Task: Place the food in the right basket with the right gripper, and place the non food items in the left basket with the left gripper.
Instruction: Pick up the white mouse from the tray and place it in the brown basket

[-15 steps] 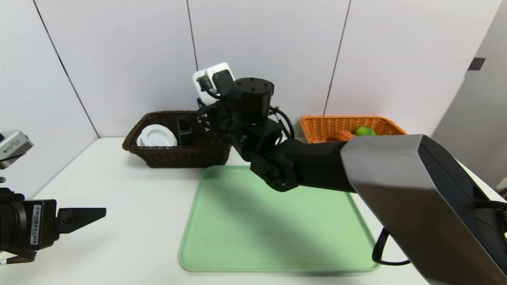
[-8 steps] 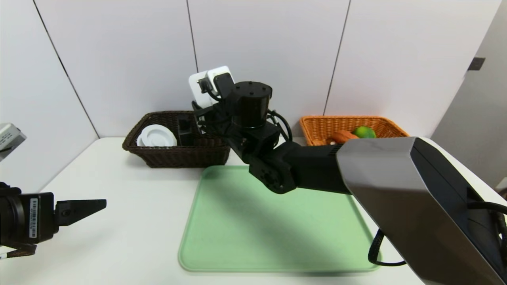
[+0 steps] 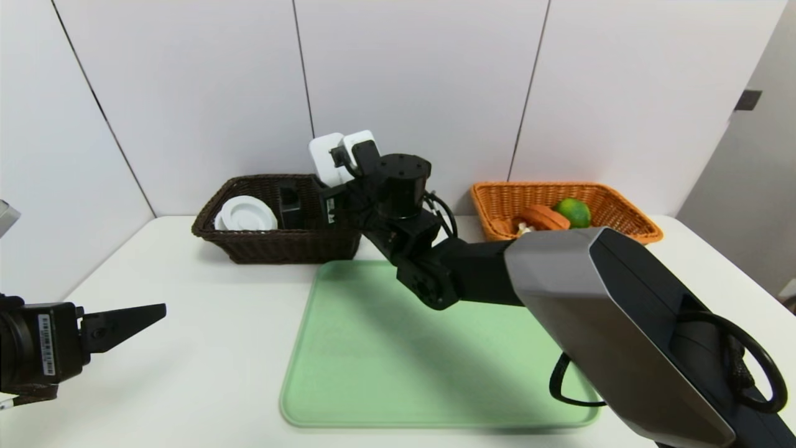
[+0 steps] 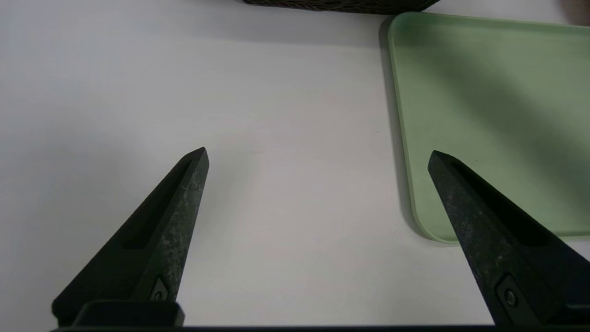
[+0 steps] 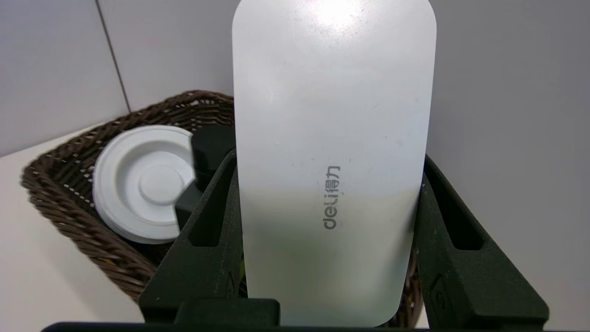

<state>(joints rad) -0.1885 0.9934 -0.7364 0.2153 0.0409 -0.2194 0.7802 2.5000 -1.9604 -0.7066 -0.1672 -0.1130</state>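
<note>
My right gripper (image 5: 328,159) is shut on the flat white rounded box (image 5: 334,161), held upright over the right end of the dark brown left basket (image 3: 249,246). From the head, that box (image 3: 324,158) sticks up above the right wrist. Inside the basket lie the white ribbed disc (image 3: 247,213) and the dark bottle (image 3: 290,205). The light orange right basket (image 3: 622,205) holds the green lime (image 3: 573,211) and the orange tart wedge (image 3: 542,218). My left gripper (image 4: 318,152) hangs open and empty over bare table at the near left.
A pale green mat (image 3: 435,361) covers the middle of the white table, and the right arm stretches across above it. Both baskets stand against the back wall. The mat's near corner (image 4: 428,230) lies just beside the left gripper's fingers.
The right wrist has sunk lower with the white box, closer to the brown basket. The left gripper has drifted slightly up.
</note>
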